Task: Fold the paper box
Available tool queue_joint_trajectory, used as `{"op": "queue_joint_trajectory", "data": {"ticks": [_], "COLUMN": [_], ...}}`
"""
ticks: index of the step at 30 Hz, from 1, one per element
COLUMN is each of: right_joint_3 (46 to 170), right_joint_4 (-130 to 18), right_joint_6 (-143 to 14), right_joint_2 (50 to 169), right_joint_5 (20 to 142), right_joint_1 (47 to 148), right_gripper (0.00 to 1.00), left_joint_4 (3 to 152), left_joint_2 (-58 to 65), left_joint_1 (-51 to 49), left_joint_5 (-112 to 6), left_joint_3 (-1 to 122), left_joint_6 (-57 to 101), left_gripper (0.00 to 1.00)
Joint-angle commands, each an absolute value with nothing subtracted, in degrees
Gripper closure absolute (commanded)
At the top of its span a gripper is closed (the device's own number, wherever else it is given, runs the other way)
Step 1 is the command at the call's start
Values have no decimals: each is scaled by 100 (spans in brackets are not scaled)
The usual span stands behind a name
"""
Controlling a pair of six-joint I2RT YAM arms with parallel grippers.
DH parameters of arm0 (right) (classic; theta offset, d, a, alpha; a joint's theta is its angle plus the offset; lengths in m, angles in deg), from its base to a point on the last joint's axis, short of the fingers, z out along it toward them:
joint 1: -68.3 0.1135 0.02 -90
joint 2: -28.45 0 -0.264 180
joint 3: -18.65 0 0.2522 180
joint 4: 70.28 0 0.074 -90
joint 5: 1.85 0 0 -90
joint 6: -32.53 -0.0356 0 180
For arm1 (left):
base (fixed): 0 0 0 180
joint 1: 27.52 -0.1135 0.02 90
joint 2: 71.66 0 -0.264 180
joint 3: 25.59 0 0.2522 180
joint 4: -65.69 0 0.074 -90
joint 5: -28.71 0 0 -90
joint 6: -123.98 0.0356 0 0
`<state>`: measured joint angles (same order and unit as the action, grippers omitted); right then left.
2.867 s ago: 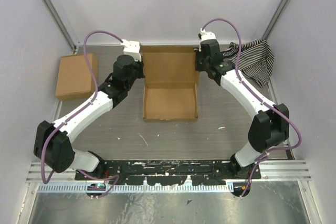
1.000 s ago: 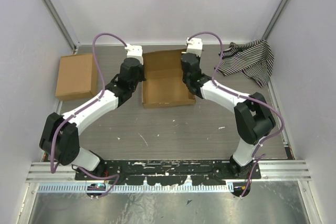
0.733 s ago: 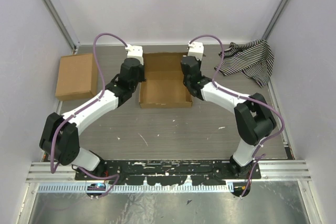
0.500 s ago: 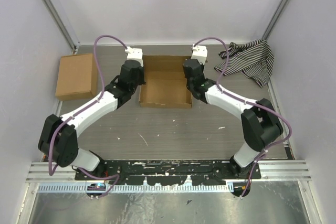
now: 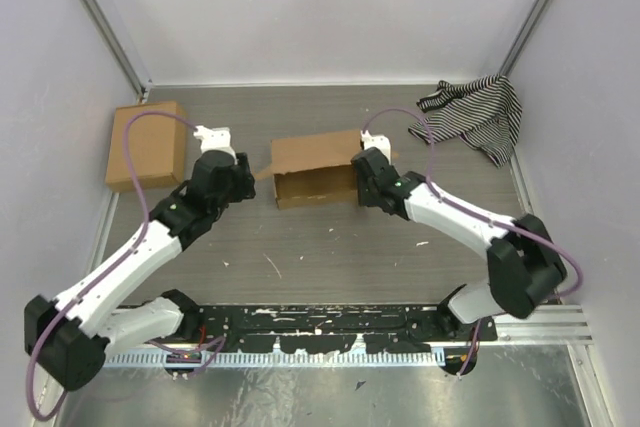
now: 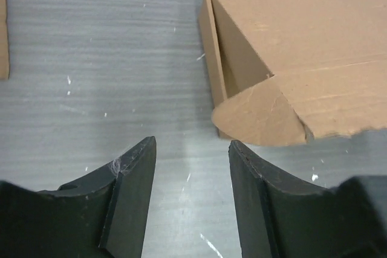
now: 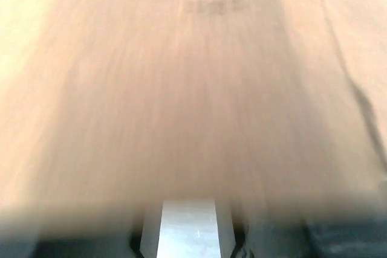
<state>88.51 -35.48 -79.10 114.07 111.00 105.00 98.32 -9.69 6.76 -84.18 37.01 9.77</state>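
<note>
The paper box (image 5: 312, 169) lies at mid-table, a shallow brown cardboard tray with its lid leaning forward over it and a flap sticking out at the left. My left gripper (image 5: 243, 179) is just left of the box, apart from it. In the left wrist view this gripper (image 6: 190, 146) stands open over bare table, with the paper box (image 6: 302, 64) and its rounded flap ahead to the right. My right gripper (image 5: 361, 187) presses close to the box's right end. The right wrist view is filled with blurred cardboard (image 7: 193, 77), with the gripper's dark fingers blurred along the bottom edge.
A squarer brown cardboard box (image 5: 147, 143) sits at the left wall, and its edge (image 6: 2, 28) shows in the left wrist view. A striped cloth (image 5: 476, 113) lies in the back right corner. Grey walls enclose the table on three sides.
The lid has come forward over the tray and the box has stayed about where it was. My left gripper let go, opened and pulled back to the left. The right arm also drew back.
</note>
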Motion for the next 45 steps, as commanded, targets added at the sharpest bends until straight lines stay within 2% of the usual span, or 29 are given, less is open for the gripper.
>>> {"op": "queue_joint_trajectory", "data": {"ticks": [1, 7, 9, 13, 18, 21, 24, 32, 38, 45], "right_joint_3": [8373, 8481, 8720, 9242, 9380, 9437, 9395, 9161, 9352, 9196], "right_joint_4": [-2580, -2070, -2117, -2427, -3549, -4089, -4485, -5266, -5328, -5601], "right_joint_6": [-8020, -8101, -8035, -7759, -7821, -7890, -7960, -7973, -8040, -8148], "right_joint_2": [10113, 8948, 8939, 9571, 10453, 11084, 11612, 11975, 12588, 12706], "right_joint_5": [10357, 10219, 10341, 10274, 8525, 8009, 7706, 7324, 6881, 6669], "right_joint_1": [10646, 10642, 10633, 10155, 8650, 8241, 8183, 8174, 8180, 8214], "right_gripper": [59, 56, 48, 41, 38, 37, 36, 32, 19, 24], "left_joint_4": [10875, 11092, 11013, 10674, 10292, 10094, 9950, 9629, 9469, 9341], "left_joint_2": [-1928, -2500, -2317, -1560, -346, 531, 1118, 1943, 2455, 2639], "left_joint_1": [711, 711, 709, 711, 703, 688, 656, 409, 208, 201], "left_joint_5": [-8337, -8237, -8132, -7954, -8006, -8023, -7919, -7780, -7293, -7029], "left_joint_3": [3473, 3441, 3500, 3652, 4073, 4407, 4777, 5166, 5336, 5511], "left_joint_6": [493, 203, 176, 219, 383, 501, 558, 706, 648, 655], "left_gripper": [41, 36, 35, 34, 32, 31, 31, 30, 31, 32]}}
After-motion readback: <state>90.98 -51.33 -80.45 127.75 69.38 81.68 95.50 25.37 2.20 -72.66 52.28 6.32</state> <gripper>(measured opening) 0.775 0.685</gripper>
